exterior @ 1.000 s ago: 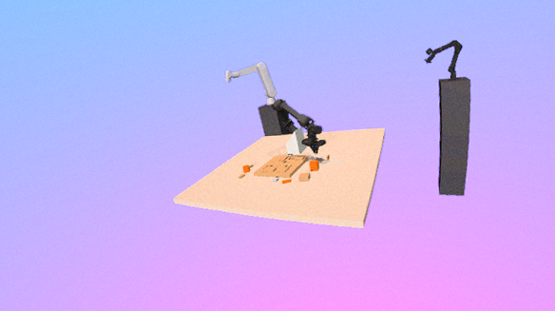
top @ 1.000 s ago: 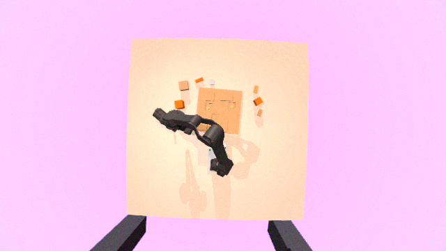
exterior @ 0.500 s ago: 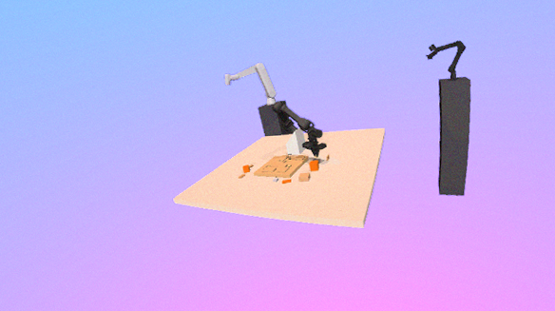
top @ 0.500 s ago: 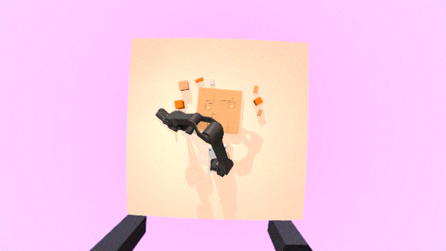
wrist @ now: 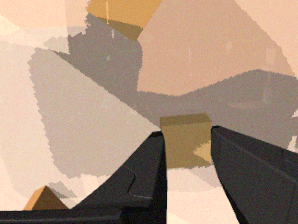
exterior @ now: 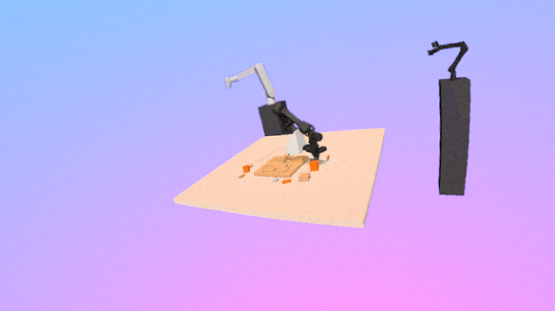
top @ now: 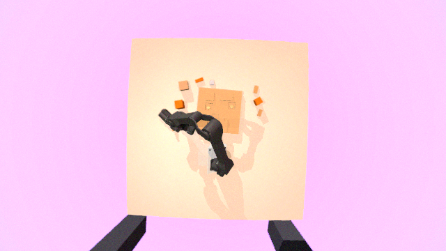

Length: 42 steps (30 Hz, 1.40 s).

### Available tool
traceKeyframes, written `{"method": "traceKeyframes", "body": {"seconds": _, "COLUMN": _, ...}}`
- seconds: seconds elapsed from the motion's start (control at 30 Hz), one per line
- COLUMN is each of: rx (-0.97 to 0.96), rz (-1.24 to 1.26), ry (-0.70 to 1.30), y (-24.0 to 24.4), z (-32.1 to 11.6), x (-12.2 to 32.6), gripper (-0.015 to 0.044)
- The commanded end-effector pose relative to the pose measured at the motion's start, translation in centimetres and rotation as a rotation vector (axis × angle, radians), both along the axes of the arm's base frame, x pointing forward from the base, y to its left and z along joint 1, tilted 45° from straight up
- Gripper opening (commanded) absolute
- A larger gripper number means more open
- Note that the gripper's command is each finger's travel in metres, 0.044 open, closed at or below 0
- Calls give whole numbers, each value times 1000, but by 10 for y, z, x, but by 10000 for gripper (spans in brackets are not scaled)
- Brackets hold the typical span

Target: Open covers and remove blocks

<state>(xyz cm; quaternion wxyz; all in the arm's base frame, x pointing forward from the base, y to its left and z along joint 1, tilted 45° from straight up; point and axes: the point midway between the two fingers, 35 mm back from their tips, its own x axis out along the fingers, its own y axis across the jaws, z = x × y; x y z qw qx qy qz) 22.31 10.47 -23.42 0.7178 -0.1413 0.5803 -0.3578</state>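
Note:
My gripper (wrist: pixel 185 139) is shut on a yellow-tan block (wrist: pixel 186 145), low over the table left of the puzzle board (top: pixel 235 123) (exterior: pixel 271 173); whether the block touches the table I cannot tell. Two yellowish knobs show on the board, left (top: pixel 208 107) and right (top: pixel 232 107); cover positions are too fine to tell, and the arm hides the board's near left corner. Beside the board lie an orange cube (top: pixel 179 104) (exterior: pixel 314 166), a tan cube (top: pixel 183 85) (exterior: pixel 303 177), an orange bar (top: pixel 199 80) (exterior: pixel 286 181) and a pale block (top: pixel 212 82) (exterior: pixel 275 179).
Right of the board lie another orange cube (top: pixel 258 101) (exterior: pixel 246 169) and two small tan blocks, one farther (top: pixel 256 89) and one nearer (top: pixel 260 113). An orange-brown block (wrist: pixel 44 200) shows by the left finger. A black pedestal (exterior: pixel 454 137) with an arm stands beyond the table.

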Motion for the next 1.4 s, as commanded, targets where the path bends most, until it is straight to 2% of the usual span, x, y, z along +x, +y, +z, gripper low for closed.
{"method": "traceKeyframes", "body": {"seconds": 0.0, "rx": -12, "rz": 1, "ry": 8, "y": -7, "z": -2, "x": -3, "gripper": 80}}
{"method": "traceKeyframes", "body": {"seconds": 0.13, "rx": -12, "rz": 1, "ry": 8, "y": -7, "z": -2, "x": -3, "gripper": 80}}
{"method": "traceKeyframes", "body": {"seconds": 0.6, "rx": -4, "rz": -1, "ry": 4, "y": -2, "z": 0, "x": -1, "gripper": 440}}
{"method": "traceKeyframes", "body": {"seconds": 1.37, "rx": -8, "rz": 1, "ry": 9, "y": 48, "z": 54, "x": -8, "gripper": 440}}
